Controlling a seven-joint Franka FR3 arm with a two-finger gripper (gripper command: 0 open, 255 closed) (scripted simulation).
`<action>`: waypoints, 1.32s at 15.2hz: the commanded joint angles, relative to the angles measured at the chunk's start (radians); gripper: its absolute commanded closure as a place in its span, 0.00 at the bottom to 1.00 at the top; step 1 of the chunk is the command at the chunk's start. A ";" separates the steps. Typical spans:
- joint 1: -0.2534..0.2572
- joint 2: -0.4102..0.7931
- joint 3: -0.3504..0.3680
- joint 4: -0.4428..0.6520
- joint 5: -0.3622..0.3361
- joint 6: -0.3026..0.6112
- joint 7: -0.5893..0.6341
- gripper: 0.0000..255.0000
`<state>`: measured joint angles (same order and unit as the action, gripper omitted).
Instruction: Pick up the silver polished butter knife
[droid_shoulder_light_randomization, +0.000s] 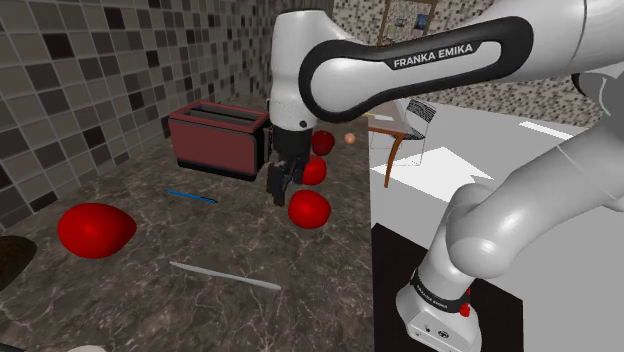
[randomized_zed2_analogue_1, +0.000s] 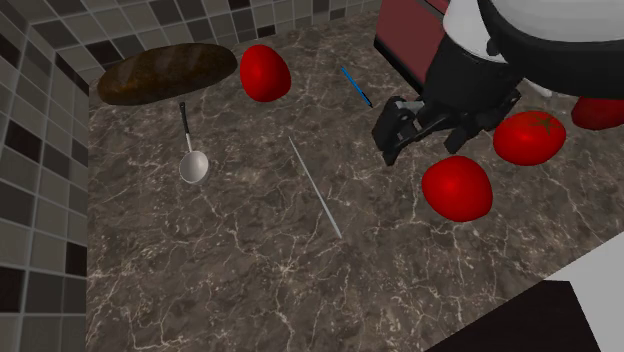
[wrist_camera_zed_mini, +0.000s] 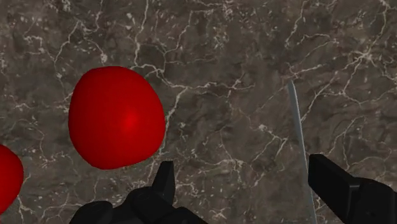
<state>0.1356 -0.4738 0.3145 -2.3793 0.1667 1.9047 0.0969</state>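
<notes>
Wrist view: butter knife (wrist_camera_zed_mini: 297, 135) between parted fingers (wrist_camera_zed_mini: 337, 186)

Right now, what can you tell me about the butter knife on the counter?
The butter knife is a long, very thin, pale silver-grey strip; handle and blade cannot be told apart. It lies flat on the dark marbled counter, touching nothing else, between the spoon and the nearest red tomato. It is not held: the open gripper is clear of it, with the knife running past one finger's inner edge in the wrist view.
</notes>
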 joint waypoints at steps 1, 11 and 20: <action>0.010 0.064 0.034 0.009 -0.002 0.053 0.014 0.00; 0.053 0.401 0.180 0.106 -0.106 0.259 0.117 0.00; 0.070 0.540 0.198 0.100 -0.188 0.383 0.177 0.00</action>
<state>0.2053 0.0591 0.5130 -2.2722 -0.0168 2.2736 0.2698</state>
